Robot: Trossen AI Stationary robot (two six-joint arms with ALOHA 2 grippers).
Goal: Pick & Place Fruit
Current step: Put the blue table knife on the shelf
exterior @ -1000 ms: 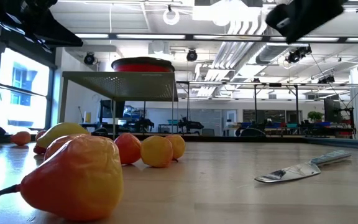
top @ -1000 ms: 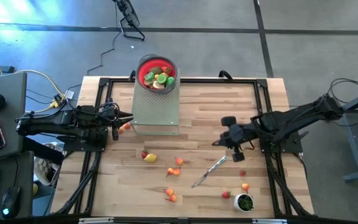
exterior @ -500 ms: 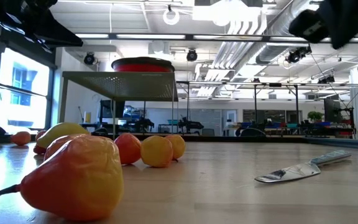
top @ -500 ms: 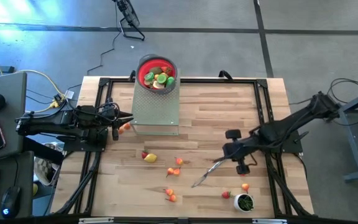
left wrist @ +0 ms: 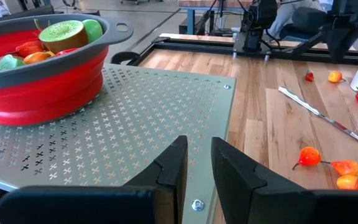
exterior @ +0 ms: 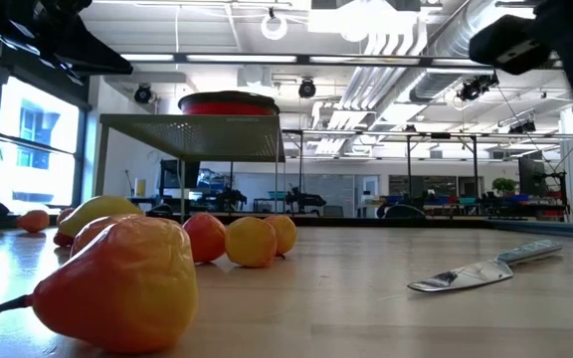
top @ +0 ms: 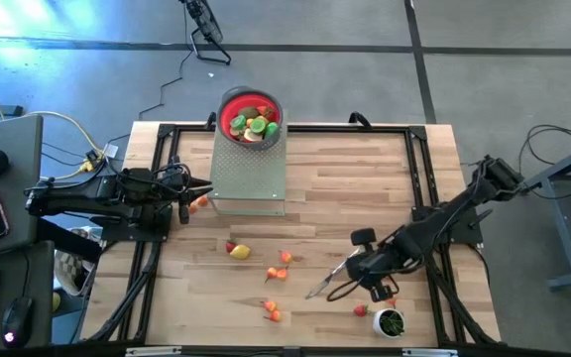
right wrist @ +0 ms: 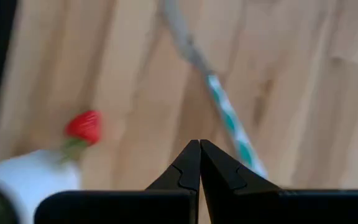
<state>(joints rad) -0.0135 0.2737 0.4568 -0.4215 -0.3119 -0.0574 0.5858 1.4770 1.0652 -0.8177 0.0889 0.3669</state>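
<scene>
My right pincer (top: 365, 270), its two dark fingers (right wrist: 191, 168) pressed fully together and gripping nothing, is hovering over the light wooden slatted table (top: 345, 188), just beside the silver knife with the green-patterned handle (top: 331, 274) and near the small white cup with green contents (top: 391, 322). A small red toy strawberry (right wrist: 84, 126) is lying on the boards beside that cup, apart from the knife. My left pincer (left wrist: 196, 163) is waiting at the edge of the grey perforated metal stand (top: 249, 177), its fingers standing a narrow gap apart with nothing between them. On that stand's far end the red collapsible bowl (top: 236, 109) is sitting, already holding several green, orange and tan toy fruit pieces (top: 255, 126). More small toy fruit is lying loose on the table on the knife's side of the stand: a yellow lemon-shaped piece (top: 240, 252) near the stand, orange-red pieces (top: 283, 260) between it and the knife, and another pair (top: 272, 311) farther off. Two small orange pieces are resting just beside the stand.
</scene>
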